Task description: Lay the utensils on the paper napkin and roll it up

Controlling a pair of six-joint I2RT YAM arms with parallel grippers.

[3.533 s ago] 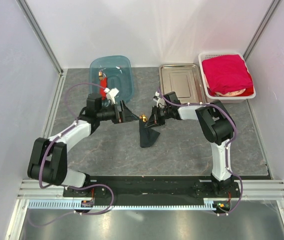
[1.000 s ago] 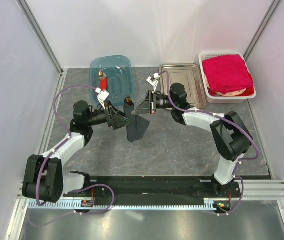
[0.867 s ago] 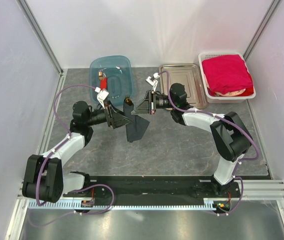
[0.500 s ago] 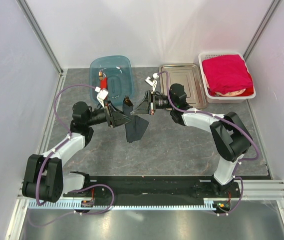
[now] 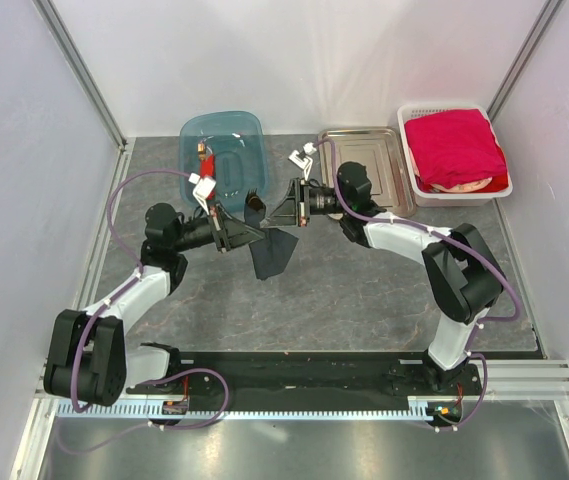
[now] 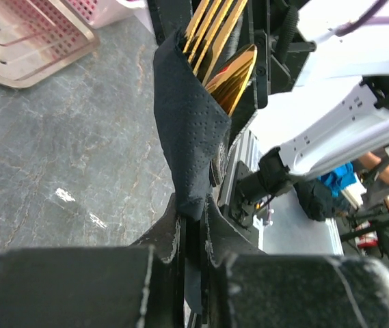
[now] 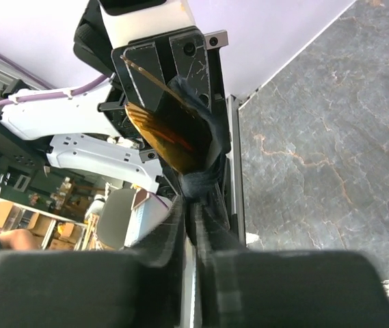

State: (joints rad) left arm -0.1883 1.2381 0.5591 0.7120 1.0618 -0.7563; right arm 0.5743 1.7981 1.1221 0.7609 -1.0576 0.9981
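Observation:
The black paper napkin (image 5: 272, 252) is wrapped around the gold utensils (image 6: 216, 41) and held above the table between the two arms. In the left wrist view a fork and a spoon stick out of the top of the napkin (image 6: 186, 130). My left gripper (image 5: 256, 234) (image 6: 193, 217) is shut on the napkin's lower fold. My right gripper (image 5: 278, 214) (image 7: 194, 208) faces it from the other side, jaws pinched on the napkin (image 7: 199, 179), with the gold utensils (image 7: 161, 130) just beyond.
A teal tub (image 5: 234, 128) at the back left holds a red-bodied tool (image 5: 205, 162). Right of it lie a steel tray (image 5: 369, 140) and a white basket (image 5: 412, 170) with a red cloth (image 5: 454, 148). White walls enclose the table.
My left gripper was open beside the bundle and has closed on the napkin. The bundle and both grippers have risen, and the right gripper still pinches the napkin.

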